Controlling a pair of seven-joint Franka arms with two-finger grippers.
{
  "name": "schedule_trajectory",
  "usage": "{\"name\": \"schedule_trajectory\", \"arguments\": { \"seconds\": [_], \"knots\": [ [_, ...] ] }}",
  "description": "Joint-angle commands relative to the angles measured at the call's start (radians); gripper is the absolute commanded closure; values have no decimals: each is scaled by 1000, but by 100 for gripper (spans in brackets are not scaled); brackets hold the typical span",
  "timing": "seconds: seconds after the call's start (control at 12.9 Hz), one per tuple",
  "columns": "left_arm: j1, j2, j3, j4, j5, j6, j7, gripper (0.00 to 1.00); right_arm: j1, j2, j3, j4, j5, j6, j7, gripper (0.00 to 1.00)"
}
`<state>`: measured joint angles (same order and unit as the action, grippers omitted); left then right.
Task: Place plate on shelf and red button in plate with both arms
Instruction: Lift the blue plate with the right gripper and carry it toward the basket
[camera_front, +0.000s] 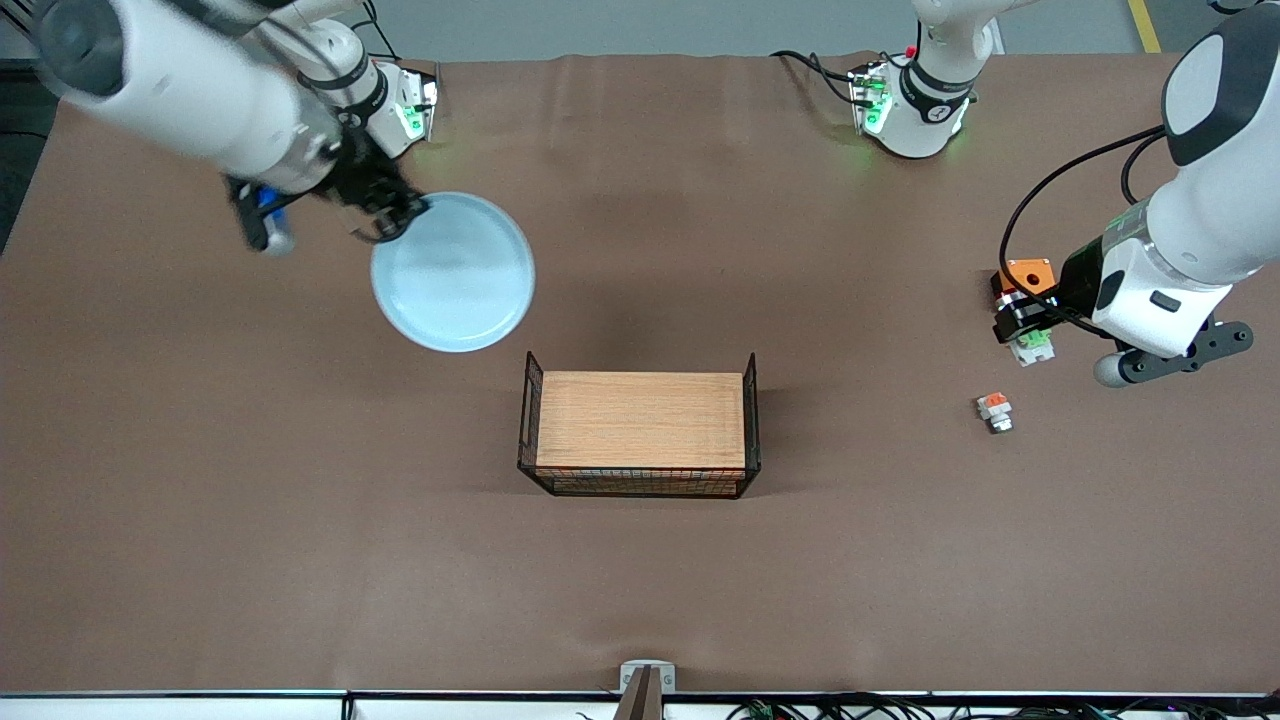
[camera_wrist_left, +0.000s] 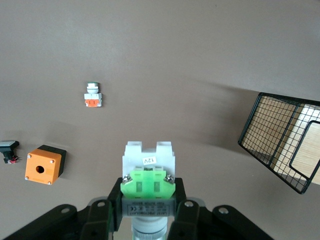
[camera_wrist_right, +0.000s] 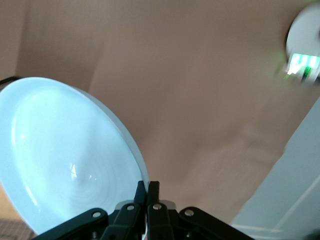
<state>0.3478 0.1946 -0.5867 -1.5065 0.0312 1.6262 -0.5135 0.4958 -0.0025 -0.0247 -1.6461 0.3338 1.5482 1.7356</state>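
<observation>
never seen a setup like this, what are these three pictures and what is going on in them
Two white robot arms work at a brown table, each ending in a two-finger gripper. The big picture looks down from a high camera facing the robots. The other two come from cameras on the arms' wrists.

The right gripper is shut on the rim of the pale-blue plate; its wrist view shows the fingers pinching that rim.

The left gripper is shut on the red button, a small white switch part with a green patch.

On the table lie a wire basket around a wooden board, a similar white part with an orange patch, an orange box and a small dark button.
</observation>
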Motion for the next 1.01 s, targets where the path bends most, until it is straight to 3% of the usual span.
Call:
{"name": "schedule_trajectory", "arguments": {
  "seconds": [0.0,0.31,0.7,0.93],
  "knots": [
    [10,-9,-12,5,3,-19,-13,100,143,6,-12,37,11,103,288,100],
    [10,-11,-12,5,4,-23,-13,100,306,90,-14,37,-7,314,516,100],
    [8,-9,-12,6,4,-23,-14,100,354,216,-14,51,-64,437,527,100],
    [10,-11,-12,6,4,-23,-16,100,346,324,-15,133,-96,441,518,100]
  ]
}}
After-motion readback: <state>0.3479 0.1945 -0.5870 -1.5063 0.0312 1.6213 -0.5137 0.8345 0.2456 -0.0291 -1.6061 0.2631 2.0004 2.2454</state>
